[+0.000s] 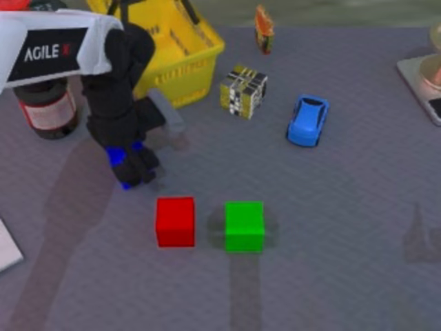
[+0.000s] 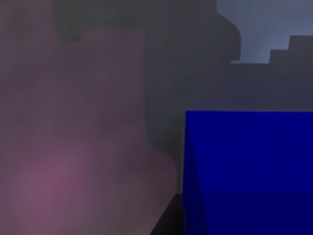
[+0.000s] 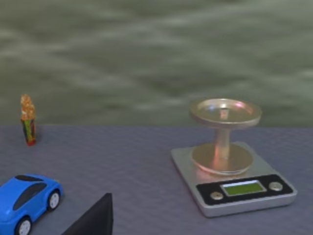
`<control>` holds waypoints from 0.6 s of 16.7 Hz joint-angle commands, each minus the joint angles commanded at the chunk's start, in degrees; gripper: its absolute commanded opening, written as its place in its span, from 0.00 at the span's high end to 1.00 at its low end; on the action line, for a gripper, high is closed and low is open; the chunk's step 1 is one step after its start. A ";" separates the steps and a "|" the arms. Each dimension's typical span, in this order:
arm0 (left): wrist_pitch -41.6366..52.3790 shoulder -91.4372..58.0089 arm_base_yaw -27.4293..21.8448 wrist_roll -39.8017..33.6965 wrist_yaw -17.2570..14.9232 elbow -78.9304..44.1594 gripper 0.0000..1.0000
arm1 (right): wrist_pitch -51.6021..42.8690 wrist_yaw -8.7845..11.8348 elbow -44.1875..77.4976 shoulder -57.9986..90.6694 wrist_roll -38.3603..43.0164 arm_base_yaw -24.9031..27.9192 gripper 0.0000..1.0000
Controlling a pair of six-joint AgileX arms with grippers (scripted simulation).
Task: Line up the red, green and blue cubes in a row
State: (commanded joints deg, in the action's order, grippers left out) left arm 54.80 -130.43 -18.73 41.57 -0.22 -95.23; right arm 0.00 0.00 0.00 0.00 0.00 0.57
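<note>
top view: red cube (image 1: 175,221) and green cube (image 1: 244,225) sat side by side, small gap; left gripper (image 1: 132,163) pinched blue cube (image 1: 118,156) up-left of red.
left wrist view: blue cube filled close frame.
right wrist view: right gripper fingers cannot tell.
remaining: blue unplaced.

Rendered sim tabletop w/ grey mat (image 1: 344,207), blurry green backdrop (image 3: 156,49), random props: scale (image 3: 234,183), yellow basket (image 1: 186,55).

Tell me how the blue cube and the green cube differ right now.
The blue cube sits between the left gripper fingers; the green cube lies free on the table. The blue one is mostly hidden, left of the red cube; the green one is fully visible, right of it. Both are plain.
</note>
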 joint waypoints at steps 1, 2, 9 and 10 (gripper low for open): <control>0.00 0.00 0.00 0.00 0.00 0.00 0.98 | 0.00 0.00 0.00 0.00 0.00 0.00 0.00; 0.00 0.00 0.00 0.00 0.00 0.00 1.00 | 0.00 0.00 0.00 0.00 0.00 0.00 0.00; 0.00 0.00 0.00 0.00 0.00 0.00 1.00 | 0.00 0.00 0.00 0.00 0.00 0.00 0.00; 0.05 0.13 0.07 0.04 -0.03 0.01 1.00 | 0.00 0.00 0.00 0.00 0.00 0.00 0.00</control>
State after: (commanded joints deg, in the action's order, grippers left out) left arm 54.85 -130.30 -18.66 41.62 -0.25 -95.21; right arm 0.00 0.00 0.00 0.00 0.00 0.57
